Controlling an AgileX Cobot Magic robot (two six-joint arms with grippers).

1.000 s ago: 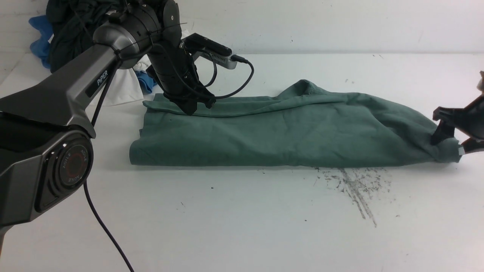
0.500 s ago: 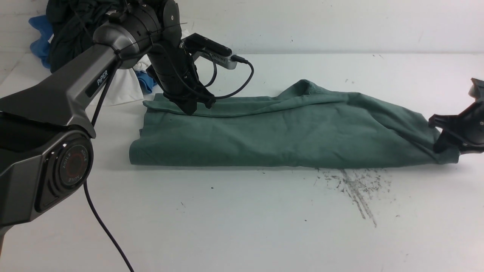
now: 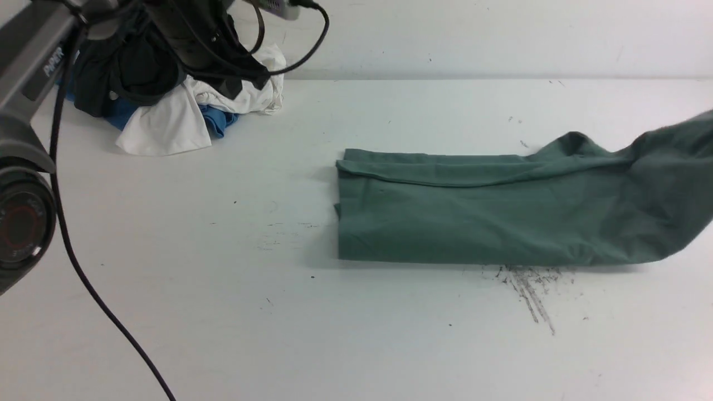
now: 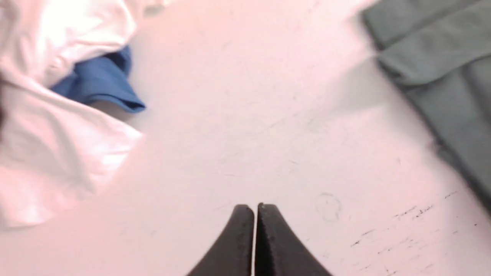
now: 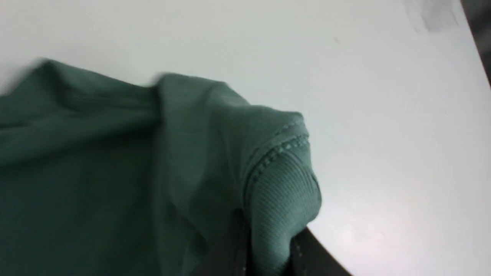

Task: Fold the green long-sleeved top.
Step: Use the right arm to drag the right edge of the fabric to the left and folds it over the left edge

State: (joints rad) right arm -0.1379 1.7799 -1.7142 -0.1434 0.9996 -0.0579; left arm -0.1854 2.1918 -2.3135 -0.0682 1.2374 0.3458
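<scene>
The green long-sleeved top [image 3: 473, 223] lies on the white tabletop [image 3: 278, 334] as a long folded band, its near edge just behind the dark scuff mark [image 3: 526, 287]. Left of that mark the band lies flat and ends in a straight folded edge. Right of the mark the cloth rises off the tabletop and runs out of the front view's right side. The right jaws do not show in the front view. The right wrist view shows them narrowed onto the raised end, with a ribbed band [image 5: 282, 203] of the top and its line of stitching pinched between the two dark fingers. The left arm [image 3: 33, 61] stands far to the left of the scuff mark and well behind it. The left jaws are pressed together with nothing between them, hanging over bare tabletop. A heap of other clothes lies in that same far-left area, well apart from the mark: a white garment [image 3: 161, 125], a blue garment [image 3: 214, 120] tucked under it and a blackish garment [image 3: 128, 72] behind. A black cable [image 3: 94, 289] trails from the left arm toward the front edge, far left of the mark.
</scene>
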